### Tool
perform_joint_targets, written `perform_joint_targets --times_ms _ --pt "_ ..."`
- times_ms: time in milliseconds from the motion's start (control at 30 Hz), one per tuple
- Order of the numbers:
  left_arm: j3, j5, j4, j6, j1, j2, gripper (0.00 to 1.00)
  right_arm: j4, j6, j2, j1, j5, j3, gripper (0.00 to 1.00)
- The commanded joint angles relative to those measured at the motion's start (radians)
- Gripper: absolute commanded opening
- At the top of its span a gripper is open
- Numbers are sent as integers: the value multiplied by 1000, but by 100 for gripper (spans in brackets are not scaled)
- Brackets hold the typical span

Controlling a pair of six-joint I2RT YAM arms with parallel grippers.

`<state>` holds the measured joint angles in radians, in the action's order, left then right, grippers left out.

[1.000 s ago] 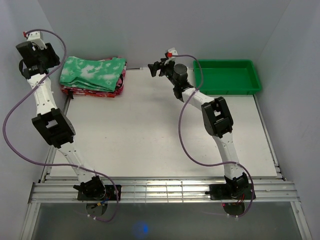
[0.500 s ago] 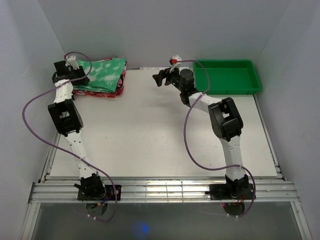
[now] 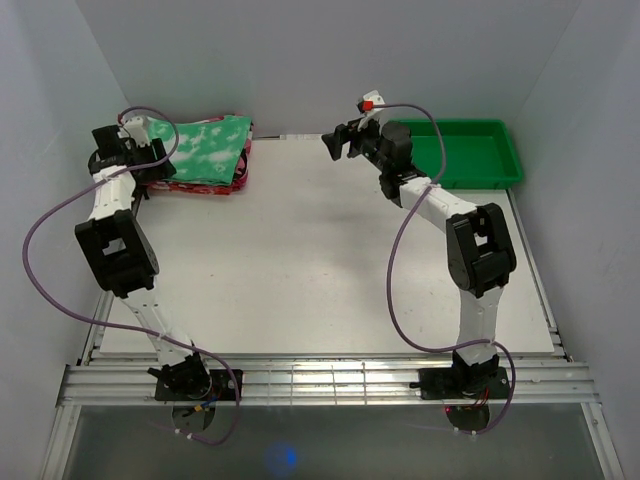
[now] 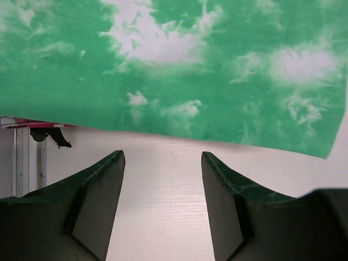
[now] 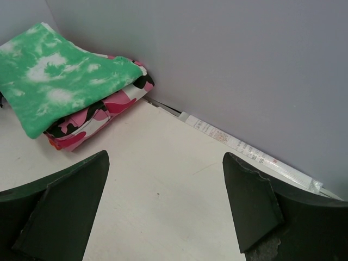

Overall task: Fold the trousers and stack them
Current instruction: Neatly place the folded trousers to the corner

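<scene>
The left claw (image 4: pixel 162 156) stands with its jaws moderately apart and nothing between them. Just ahead of its fingertips, not touching them, lies the near edge of the bright green, white-blotched tie-dye cloth trousers (image 4: pixel 179 70). These are folded flat, and bare white table (image 3: pixel 300 260) shows under the claw.

The right claw (image 5: pixel 166 160) is spread wide and empty. It hangs over the table with the trousers well ahead of it and off to its left. From this side the trousers rest squarely on top of a folded pink, black and white camouflage cloth (image 5: pixel 92 122). The rigid plain green plastic tray (image 3: pixel 505 170) sits behind the right claw.

With the trousers folded and set on the pile and neither claw gripping cloth, the fold and the stack look done, and the step in hand appears to be letting go. The next move probably calls for the left claw to draw straight back from the hem with its jaws kept apart. A finger catching the top layer could pull the fold askew.
</scene>
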<state>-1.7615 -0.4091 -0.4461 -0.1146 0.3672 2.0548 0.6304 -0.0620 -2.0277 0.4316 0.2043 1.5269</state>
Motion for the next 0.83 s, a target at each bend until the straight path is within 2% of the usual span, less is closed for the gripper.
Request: perform_joint_targets --times_ms 0,33,67,100,133,200,300,400,600,633,800 --pt "-4 -43 -101 -20 -1 -96 68 -90 42 110 -28 -16 -7 90" --pt "-25 -54 -130 -14 -1 -97 71 -168 33 128 -36 -19 -4 90" --pt "-41 -60 -190 -2 -2 -97 82 -222 22 159 -47 -22 1 90" --pt "-58 -80 -224 1 -10 -93 92 -344 11 173 -68 -14 21 90" --pt "-81 -94 -271 -8 -19 -84 98 -406 11 188 -79 -6 25 90" --pt "-150 -105 -412 -65 -65 -56 98 -492 24 266 -105 -19 -5 90" --pt "-112 -106 -483 -109 -152 -65 98 -615 102 411 -132 -31 -144 90" --pt "12 -62 -442 -111 -247 -120 98 -756 146 546 -172 -42 -292 90" --pt "212 -30 -335 -79 -353 -185 98 -859 195 771 -223 -46 -589 90" --pt "226 -30 -324 -76 -387 -186 98 -865 198 788 -225 -40 -609 90" --pt "261 -25 -269 -68 -415 -191 98 -883 209 824 -240 -28 -625 90"
